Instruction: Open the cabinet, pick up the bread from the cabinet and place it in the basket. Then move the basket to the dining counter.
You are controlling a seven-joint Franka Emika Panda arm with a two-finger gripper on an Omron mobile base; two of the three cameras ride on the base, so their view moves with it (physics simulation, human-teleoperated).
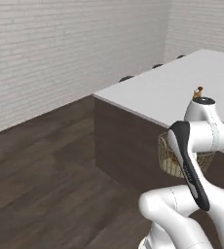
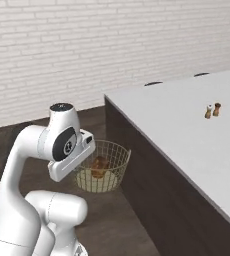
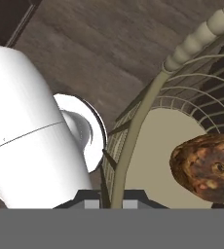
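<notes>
I have the basket up off the floor, hanging in the air just beside the dark end wall of the dining bench, with its rim below the white top. The bread is lying inside it on the pale bottom; from the hand camera I see it as a lumpy golden-brown piece resting low against the mesh wall. From the left base camera the basket is mostly behind my arm, only its left side and a bit of the right showing around the forearm, and a bit of the bread shows through the weave.

The fingers are closed on the rim of the basket: in the hand view the rim wire runs straight down between the two dark tips at the bottom edge, and the thick woven band of the rim curves away to the upper right. In the right base view the hand sits at the near left edge of the basket, tilted down toward it, though the tips themselves are hidden behind the wrist there.

On the white top, well away from the basket, two small shakers stand close together, one pale-topped and one dark. Dark wooden floor lies under everything and a white brick wall runs behind the bench
</notes>
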